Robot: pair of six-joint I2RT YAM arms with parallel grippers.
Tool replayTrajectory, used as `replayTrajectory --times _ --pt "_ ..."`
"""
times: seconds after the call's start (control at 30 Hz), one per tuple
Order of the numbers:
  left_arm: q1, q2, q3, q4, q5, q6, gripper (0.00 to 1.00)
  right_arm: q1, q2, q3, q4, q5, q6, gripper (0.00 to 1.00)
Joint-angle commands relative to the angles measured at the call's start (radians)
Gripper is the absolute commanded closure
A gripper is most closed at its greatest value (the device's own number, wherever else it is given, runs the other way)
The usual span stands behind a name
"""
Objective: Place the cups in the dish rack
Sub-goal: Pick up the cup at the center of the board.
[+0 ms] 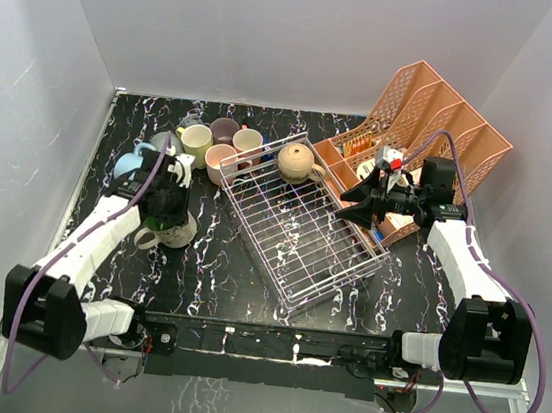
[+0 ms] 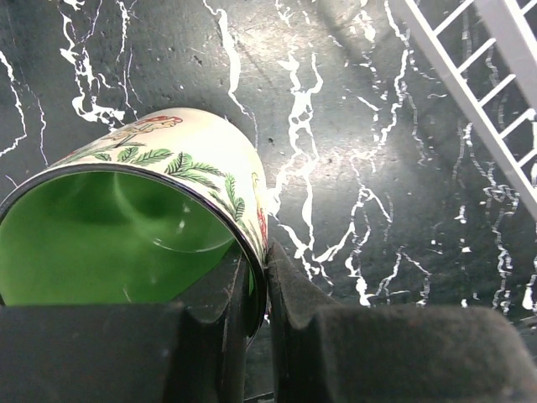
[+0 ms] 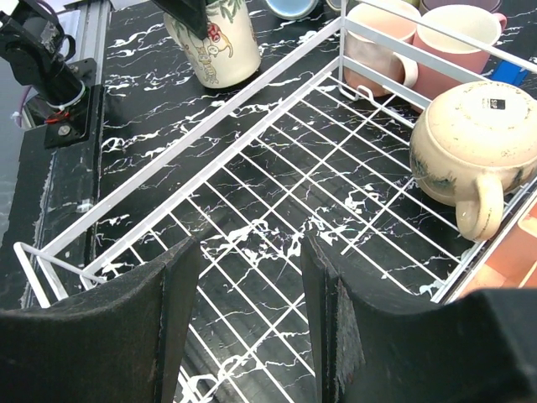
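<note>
My left gripper (image 1: 168, 203) is shut on the rim of a green-lined white mug with a leaf pattern (image 1: 169, 228), left of the dish rack (image 1: 299, 227). In the left wrist view one finger is inside the mug (image 2: 159, 227) and one outside; my gripper (image 2: 267, 270) pinches its wall. The mug also shows upright in the right wrist view (image 3: 216, 42). A tan mug (image 1: 298, 162) sits in the rack's far corner (image 3: 470, 147). My right gripper (image 1: 359, 203) is open and empty over the rack's right side (image 3: 250, 248). Several pastel mugs (image 1: 208, 144) stand behind the rack.
A salmon-pink lattice organiser (image 1: 438, 121) with small items stands at the back right, close behind my right arm. Two pink mugs (image 3: 457, 46) stand just outside the rack's far wall (image 3: 252, 92). The rack's corner shows in the left wrist view (image 2: 495, 75).
</note>
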Motion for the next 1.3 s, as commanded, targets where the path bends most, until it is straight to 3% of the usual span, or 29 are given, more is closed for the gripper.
replayTrajectory --times 0.0,0.3,0.53,0.77,0.9,1.03,1.17,1.27 --pt "-0.005 -0.148 -0.028 0.112 0.013 -0.086 1.0 -0.007 -0.014 -0.011 0.017 -0.054 -0.012 0.46" --pt "-0.003 -0.383 -0.149 0.29 0.069 -0.25 1.0 -0.007 -0.022 -0.026 0.008 -0.128 -0.05 0.46" --pt "-0.002 -0.457 -0.193 0.432 0.183 -0.409 1.0 -0.007 -0.041 -0.081 0.022 -0.241 -0.107 0.43" --pt "-0.003 -0.501 -0.14 0.481 0.24 -0.471 1.0 -0.007 -0.05 -0.069 -0.028 -0.218 -0.141 0.43" --pt "-0.002 -0.521 -0.122 0.527 0.286 -0.512 1.0 -0.007 -0.043 -0.017 -0.178 -0.185 -0.256 0.43" --pt "-0.002 -0.527 -0.11 0.606 0.345 -0.587 1.0 -0.007 -0.004 0.094 -0.466 -0.16 -0.475 0.43" --pt "-0.003 -0.526 -0.123 0.738 0.394 -0.68 1.0 -0.007 0.042 0.21 -0.688 -0.152 -0.636 0.43" --pt "-0.002 -0.521 -0.145 0.873 0.421 -0.771 1.0 -0.007 0.059 0.265 -0.759 -0.151 -0.678 0.43"
